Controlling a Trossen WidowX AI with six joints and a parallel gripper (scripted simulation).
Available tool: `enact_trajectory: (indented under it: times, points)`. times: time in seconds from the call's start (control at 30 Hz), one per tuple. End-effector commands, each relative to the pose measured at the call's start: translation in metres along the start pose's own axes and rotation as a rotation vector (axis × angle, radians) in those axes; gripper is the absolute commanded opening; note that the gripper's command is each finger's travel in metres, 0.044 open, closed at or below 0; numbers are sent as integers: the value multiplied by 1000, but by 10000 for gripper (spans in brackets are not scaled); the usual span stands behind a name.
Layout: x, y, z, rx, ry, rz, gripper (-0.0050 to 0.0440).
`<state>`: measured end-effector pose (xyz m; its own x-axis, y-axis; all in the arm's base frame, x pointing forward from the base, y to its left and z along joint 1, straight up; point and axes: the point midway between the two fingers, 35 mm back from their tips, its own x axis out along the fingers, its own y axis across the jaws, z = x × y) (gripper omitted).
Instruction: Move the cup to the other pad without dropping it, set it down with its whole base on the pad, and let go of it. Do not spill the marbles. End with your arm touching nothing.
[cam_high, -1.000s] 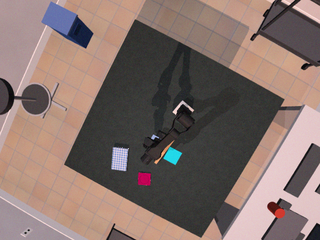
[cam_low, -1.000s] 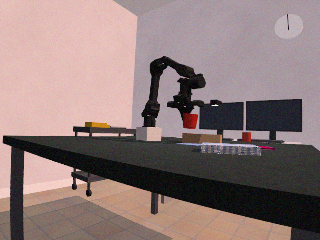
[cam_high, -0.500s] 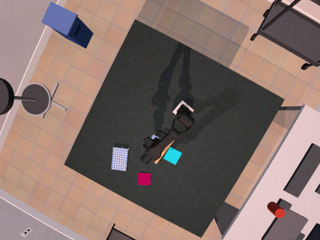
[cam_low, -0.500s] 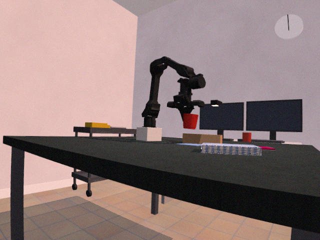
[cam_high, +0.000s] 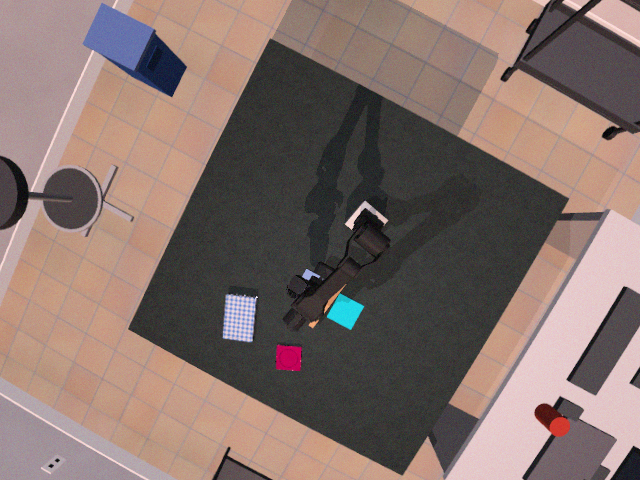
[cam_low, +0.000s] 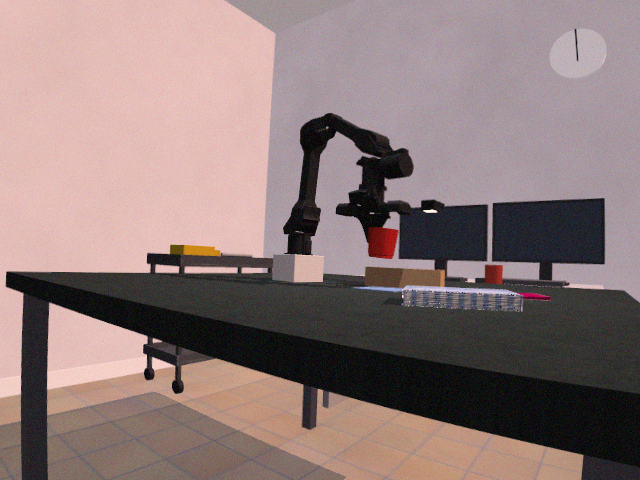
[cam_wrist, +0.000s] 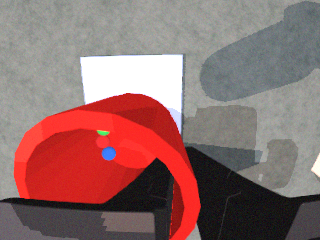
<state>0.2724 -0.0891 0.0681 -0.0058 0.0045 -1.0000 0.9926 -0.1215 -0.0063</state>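
Note:
My gripper (cam_low: 373, 221) is shut on the rim of the red cup (cam_low: 383, 242) and holds it upright, well above the table. In the wrist view one finger is inside the cup (cam_wrist: 100, 160) and one outside, with the wall between them. A green marble (cam_wrist: 103, 132) and a blue marble (cam_wrist: 108, 154) lie in the cup. A pale blue pad (cam_wrist: 131, 83) lies on the table below and just ahead of the cup. A magenta pad (cam_high: 288, 357) lies nearer the table's front edge. From above, the arm (cam_high: 330, 286) hides the cup.
A cyan square (cam_high: 345, 311) lies beside the arm. A tan box (cam_low: 404, 276) stands under the arm's reach. A checkered book (cam_high: 239, 316) lies to the left. The white base block (cam_low: 297, 267) carries the arm. Monitors (cam_low: 547, 230) stand behind the table.

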Motion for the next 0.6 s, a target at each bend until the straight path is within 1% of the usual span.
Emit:
enact_trajectory:
  times: [0.0, 0.57]
  points:
    - [-1, 2, -8, -2, 0, 4, 0]
    - [-2, 8, -38, -4, 2, 7, 0]
